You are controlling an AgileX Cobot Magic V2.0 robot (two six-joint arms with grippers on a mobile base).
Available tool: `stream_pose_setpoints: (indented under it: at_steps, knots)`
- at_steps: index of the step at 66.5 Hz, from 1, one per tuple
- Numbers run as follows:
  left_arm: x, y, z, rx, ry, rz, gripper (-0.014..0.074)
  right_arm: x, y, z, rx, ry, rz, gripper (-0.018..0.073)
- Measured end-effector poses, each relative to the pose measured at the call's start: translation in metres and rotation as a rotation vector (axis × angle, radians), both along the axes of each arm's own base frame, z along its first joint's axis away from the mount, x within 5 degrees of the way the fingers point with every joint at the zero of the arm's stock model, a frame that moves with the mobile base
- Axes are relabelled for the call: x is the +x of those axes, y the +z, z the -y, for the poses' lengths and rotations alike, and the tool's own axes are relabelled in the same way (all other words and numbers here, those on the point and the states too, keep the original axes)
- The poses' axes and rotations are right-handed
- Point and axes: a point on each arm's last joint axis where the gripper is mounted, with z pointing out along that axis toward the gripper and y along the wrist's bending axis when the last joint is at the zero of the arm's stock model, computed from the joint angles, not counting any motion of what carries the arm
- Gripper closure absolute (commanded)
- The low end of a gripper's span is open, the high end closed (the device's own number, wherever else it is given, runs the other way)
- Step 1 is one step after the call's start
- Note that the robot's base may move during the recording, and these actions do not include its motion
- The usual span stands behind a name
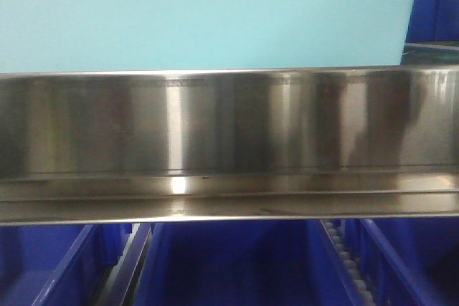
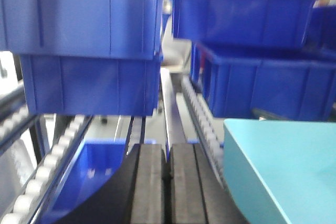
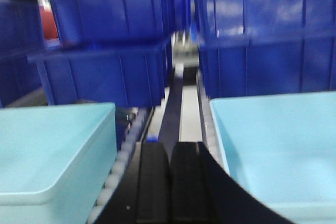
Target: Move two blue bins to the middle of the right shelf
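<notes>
Steel rail point(image 1: 229, 141) blocks the front view; left end effector point(image 2: 168, 182) and right end effector point(image 3: 169, 182) sit closed.

Steel rail point(image 1: 229, 141) above blue bins point(image 1: 237, 266)

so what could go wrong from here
Both the left hand and right hand are shut, so they may bump a bin rather than grip it. Pale turquoise bins sit close beside the dark blue bins; the wrong colour could get picked. The dark blue bins look stacked, so pulling one may tip another.
</notes>
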Motion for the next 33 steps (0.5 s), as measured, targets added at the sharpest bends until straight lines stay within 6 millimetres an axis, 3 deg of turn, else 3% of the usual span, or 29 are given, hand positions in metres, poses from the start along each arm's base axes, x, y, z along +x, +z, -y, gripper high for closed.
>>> stream_pose_setpoints:
  at_steps: [16, 23, 33]
  knots:
    - [0.063, 0.034, 0.000, 0.004, 0.014, -0.183, 0.0707, 0.062, 0.039, 0.000, 0.000, 0.028, -0.242, 0.0724]
    - [0.086, 0.034, 0.000, 0.001, 0.012, -0.222, 0.0707, 0.085, 0.047, 0.001, 0.002, 0.029, -0.271, 0.0724]
    - [0.115, 0.023, 0.003, -0.038, -0.006, -0.262, 0.0707, 0.116, 0.041, 0.001, 0.033, 0.035, -0.319, 0.0724]
